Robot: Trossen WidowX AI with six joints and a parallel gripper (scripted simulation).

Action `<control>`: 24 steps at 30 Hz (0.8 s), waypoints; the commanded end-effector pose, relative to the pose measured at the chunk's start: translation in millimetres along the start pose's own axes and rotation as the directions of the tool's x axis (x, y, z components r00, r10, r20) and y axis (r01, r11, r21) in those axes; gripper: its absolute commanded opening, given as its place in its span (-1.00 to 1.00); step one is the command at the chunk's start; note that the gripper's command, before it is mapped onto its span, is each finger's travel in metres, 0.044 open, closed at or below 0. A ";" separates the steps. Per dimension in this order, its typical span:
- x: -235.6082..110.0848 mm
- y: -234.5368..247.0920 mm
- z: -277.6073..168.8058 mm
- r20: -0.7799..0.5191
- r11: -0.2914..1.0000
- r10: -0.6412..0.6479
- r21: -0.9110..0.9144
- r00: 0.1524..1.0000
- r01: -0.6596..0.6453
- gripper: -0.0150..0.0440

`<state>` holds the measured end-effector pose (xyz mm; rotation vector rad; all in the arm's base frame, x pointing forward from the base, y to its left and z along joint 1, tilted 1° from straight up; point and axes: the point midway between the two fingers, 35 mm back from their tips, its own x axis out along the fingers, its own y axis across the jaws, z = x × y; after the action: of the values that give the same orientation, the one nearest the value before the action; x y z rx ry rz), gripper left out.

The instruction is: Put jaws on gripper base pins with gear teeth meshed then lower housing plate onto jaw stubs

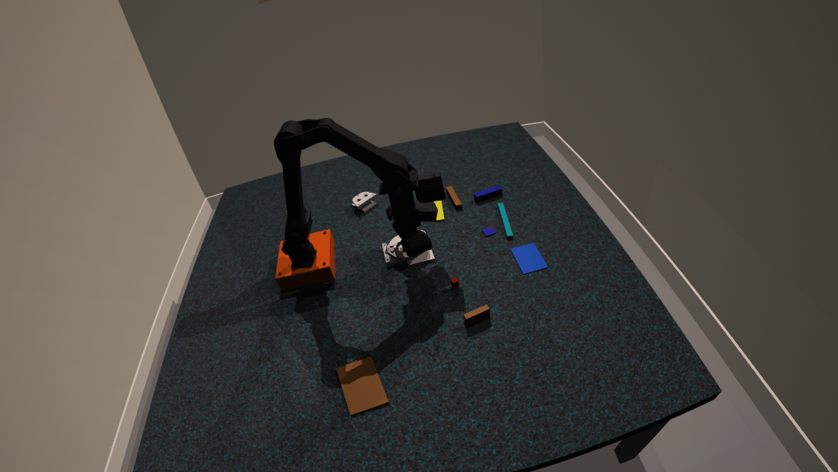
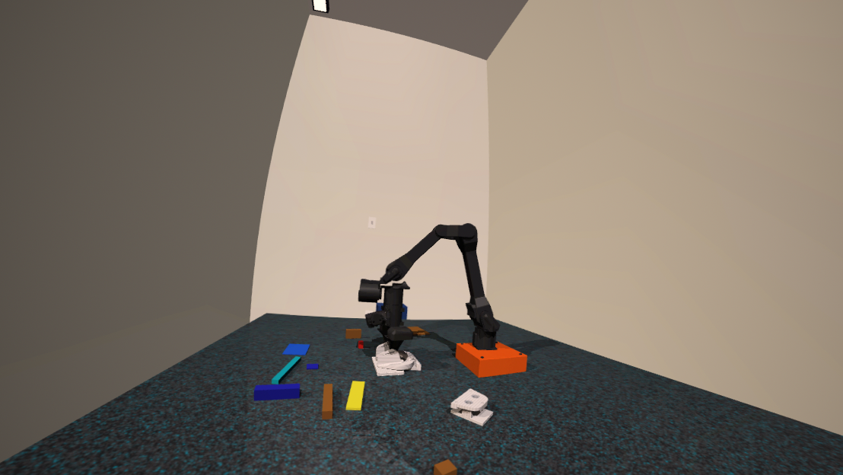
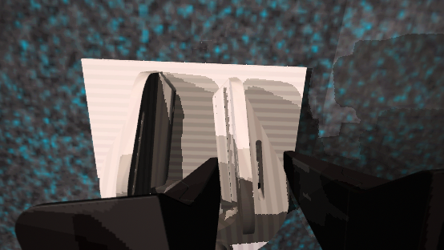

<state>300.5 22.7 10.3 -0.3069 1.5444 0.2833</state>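
Note:
The white gripper base [image 1: 426,258] [image 2: 386,371] [image 3: 106,80] lies on the table under my hand. Two white jaws stand over it in the wrist view, the left jaw [image 3: 155,124] and the right jaw [image 3: 241,128], roughly side by side with a gap between. My gripper [image 3: 251,162] is shut on the right jaw, one black finger on each side. The pins and gear teeth are hidden or too unclear to tell whether they mesh. The white housing plate [image 1: 363,197] [image 2: 471,399], with two holes, rests tilted on a white support away from the hand.
The arm stands on an orange box [image 1: 324,241] [image 2: 501,364]. A red block [image 1: 454,284] and a brown block [image 1: 476,314] lie near the base. A brown slab [image 1: 367,391], blue plate [image 1: 529,258], teal bar [image 1: 504,219] and yellow bar [image 2: 355,395] lie farther away.

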 end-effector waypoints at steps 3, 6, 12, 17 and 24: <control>2.6 0.0 0.5 0.002 1.000 0.000 -0.002 1.000 0.000 -0.04; 2.6 0.0 0.5 0.002 1.000 0.000 -0.002 1.000 0.000 -0.04; 5.5 0.0 0.5 0.002 1.000 0.000 -0.002 1.000 0.000 -0.04; 5.7 0.0 0.5 0.002 1.000 0.000 -0.002 1.000 0.000 -0.04; 8.6 0.0 0.5 0.002 1.000 0.000 -0.010 1.000 0.000 -0.04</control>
<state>300.8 22.7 5.0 -0.3085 1.5430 0.2846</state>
